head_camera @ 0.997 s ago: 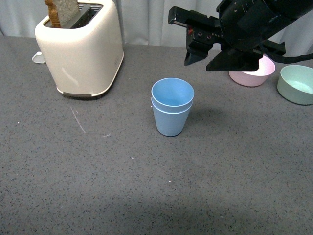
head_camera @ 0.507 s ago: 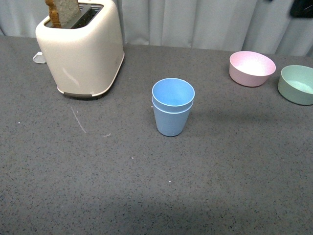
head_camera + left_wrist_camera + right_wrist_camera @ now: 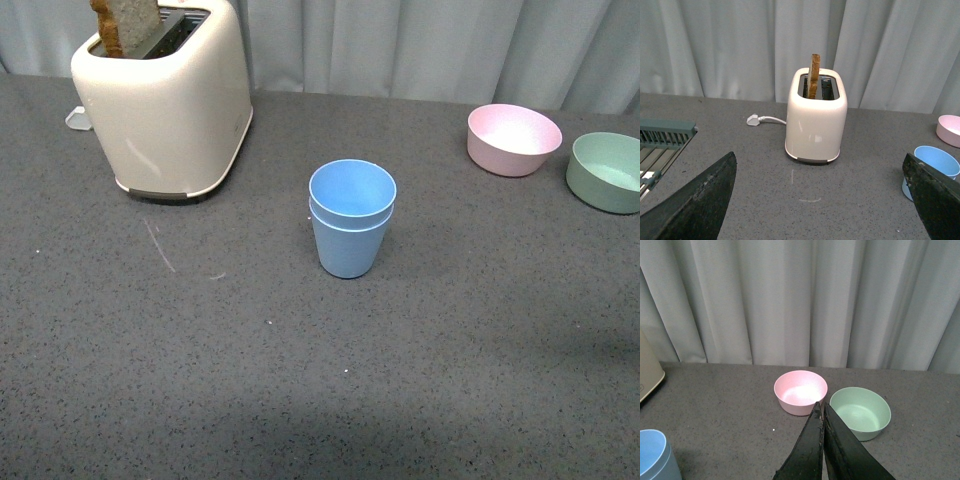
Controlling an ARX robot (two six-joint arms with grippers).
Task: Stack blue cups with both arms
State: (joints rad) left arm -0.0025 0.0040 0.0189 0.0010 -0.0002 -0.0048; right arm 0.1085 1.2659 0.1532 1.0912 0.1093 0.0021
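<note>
The front view shows neither arm, only the grey desk [image 3: 450,380] with the blue cups [image 3: 351,230] nested one inside the other, upright near its middle; the top cup looks empty. Only the wrist views show the hands. In the left wrist view the left hand [image 3: 820,200] is released, its two dark fingers [image 3: 695,205] wide apart with nothing between them, and a green slatted rack [image 3: 662,137] appears near the desk's left edge, which the front view misses. In the right wrist view the right hand [image 3: 823,440] is clenched, fingertips pressed together on nothing. The cream toaster [image 3: 165,100] at the far left corner holds a slice of toast [image 3: 125,22] in one slot. The pink bowl [image 3: 514,139] and green bowl [image 3: 606,171] sit side by side near the far right corner, both empty
</note>
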